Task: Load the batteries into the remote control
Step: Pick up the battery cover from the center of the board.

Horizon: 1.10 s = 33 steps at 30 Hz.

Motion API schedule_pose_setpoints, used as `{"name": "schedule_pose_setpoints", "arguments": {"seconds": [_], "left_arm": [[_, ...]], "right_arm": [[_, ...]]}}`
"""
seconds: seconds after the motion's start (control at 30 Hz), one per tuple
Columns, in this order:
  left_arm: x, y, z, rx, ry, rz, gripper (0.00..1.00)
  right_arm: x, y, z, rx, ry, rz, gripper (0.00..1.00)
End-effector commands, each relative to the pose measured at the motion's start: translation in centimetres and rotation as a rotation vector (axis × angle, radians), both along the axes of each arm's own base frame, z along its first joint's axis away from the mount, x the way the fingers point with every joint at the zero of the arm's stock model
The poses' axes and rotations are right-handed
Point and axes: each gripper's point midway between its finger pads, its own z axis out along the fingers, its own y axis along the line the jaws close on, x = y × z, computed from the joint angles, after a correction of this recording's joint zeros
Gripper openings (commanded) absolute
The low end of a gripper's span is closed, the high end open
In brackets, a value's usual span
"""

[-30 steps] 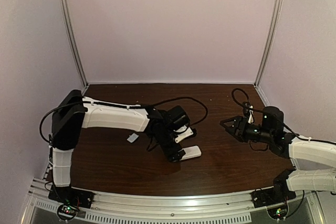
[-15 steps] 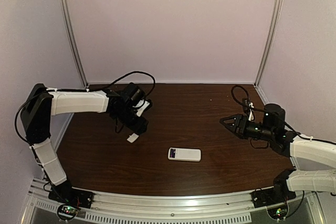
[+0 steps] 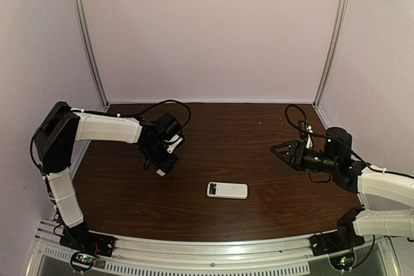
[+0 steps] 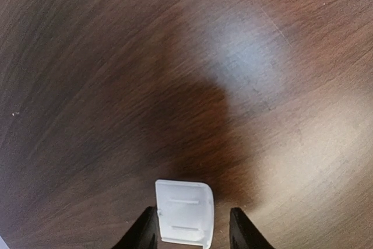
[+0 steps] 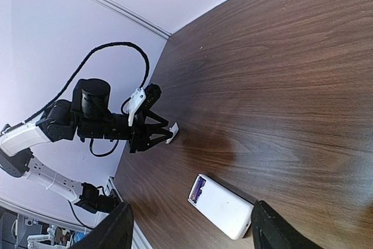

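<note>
One remote control [image 3: 227, 190], one small white lid [image 4: 184, 211], two arms (left arm [image 3: 107, 127], right arm [image 3: 381, 182]).

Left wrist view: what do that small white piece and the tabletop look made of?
The white piece looks like moulded plastic, matte, with two short ridges and rounded corners. The table looks like dark wood or wood-grain laminate, semi-gloss: streaked grain, soft glare.

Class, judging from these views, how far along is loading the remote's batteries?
Done, apparently: purple-blue batteries sit in the remote control, compartment open. In hand: the left gripper, fingers open, straddles the loose white cover. Left: grasp and refit it. The right gripper hangs open.
</note>
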Motion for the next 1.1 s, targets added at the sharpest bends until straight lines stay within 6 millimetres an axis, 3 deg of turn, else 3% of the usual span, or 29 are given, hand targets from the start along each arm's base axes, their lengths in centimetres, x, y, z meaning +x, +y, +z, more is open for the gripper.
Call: {"name": "schedule_pose_setpoints", "arguments": {"seconds": [0.0, 0.53, 0.73, 0.87, 0.93, 1.07], "left_arm": [[-0.3, 1.1, -0.9, 0.035, 0.022, 0.018, 0.41], [-2.1, 1.1, -3.5, 0.027, 0.132, -0.006, 0.20], [-1.8, 0.0, -2.5, -0.026, 0.138, -0.026, 0.04], [-1.7, -3.1, 1.0, -0.184, 0.136, -0.083, 0.00], [-2.1, -5.4, 4.2, -0.321, 0.123, -0.153, 0.00], [-4.2, -9.5, 13.1, -0.640, 0.075, -0.353, 0.00]], "right_arm": [[0.3, 0.1, 0.9, 0.009, -0.029, 0.006, 0.70], [0.5, 0.6, 1.4, 0.010, -0.042, 0.037, 0.69], [0.3, 0.8, 1.9, 0.013, -0.058, 0.055, 0.66], [0.2, 1.1, 2.4, 0.009, -0.075, 0.080, 0.65], [0.2, 1.4, 2.7, 0.013, -0.089, 0.098, 0.65], [-0.4, 2.2, 4.5, 0.046, -0.149, 0.171, 0.63]]}}
